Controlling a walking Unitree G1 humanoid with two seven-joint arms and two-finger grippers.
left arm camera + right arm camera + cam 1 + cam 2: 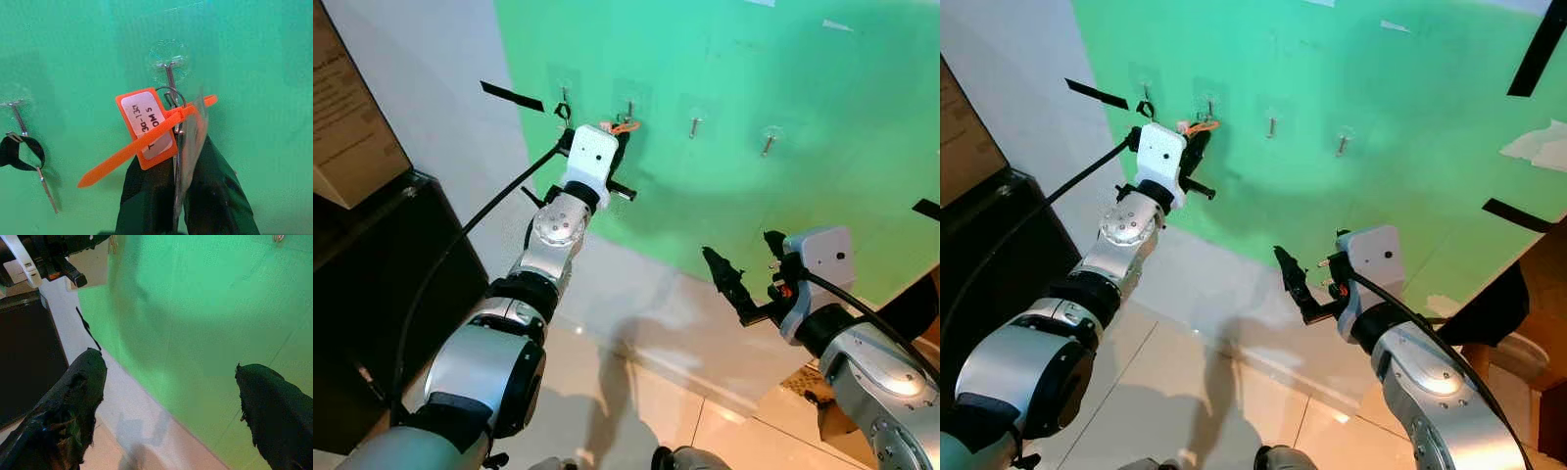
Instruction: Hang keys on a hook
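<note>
A row of small clear-backed metal hooks runs across the green wall. My left gripper is raised to the second hook, shut on a key with an orange tag. In the left wrist view the wire key ring lies over that hook's stem, just above the black fingers. I cannot tell whether the ring is around the hook. My right gripper hangs low to the right, away from the wall, open with nothing between its fingers.
The first hook holds a black loop. Two more hooks stand bare to the right. A black cabinet is at the left, black tape strips are on the wall, and tiled floor is below.
</note>
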